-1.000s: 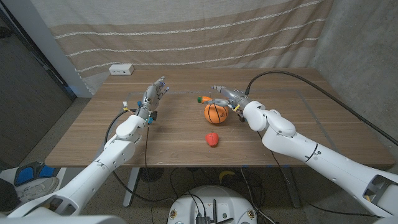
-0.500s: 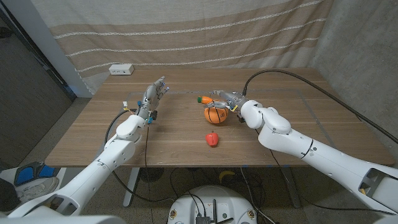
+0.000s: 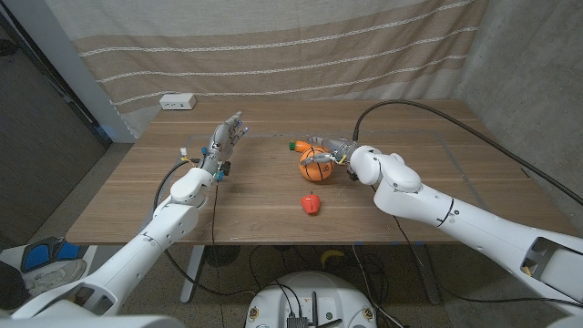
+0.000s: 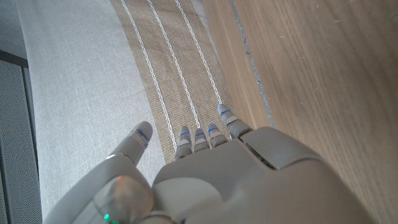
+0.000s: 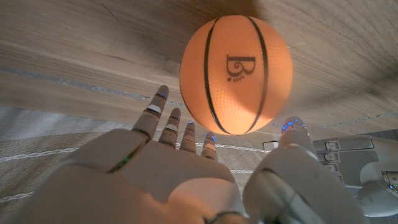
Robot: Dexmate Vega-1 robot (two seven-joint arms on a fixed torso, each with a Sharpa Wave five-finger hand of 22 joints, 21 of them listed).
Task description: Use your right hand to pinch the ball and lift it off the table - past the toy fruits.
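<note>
While the right hand (image 3: 330, 151) reaches around the small basketball (image 3: 314, 165), which sits beside a toy carrot (image 3: 296, 145), the left hand (image 3: 224, 139) waits open. From the right wrist, spread fingers (image 5: 163, 121) flank the ball, not yet pinching.

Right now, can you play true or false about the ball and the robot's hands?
1. The ball is orange with black lines. True.
2. The left hand holds the ball. False: it holds nothing, fingers apart; the right hand is at the ball.
3. A small red toy lies on the table, nearer the robot than the ball. True.
4. The ball is blue. False: it is orange.
</note>
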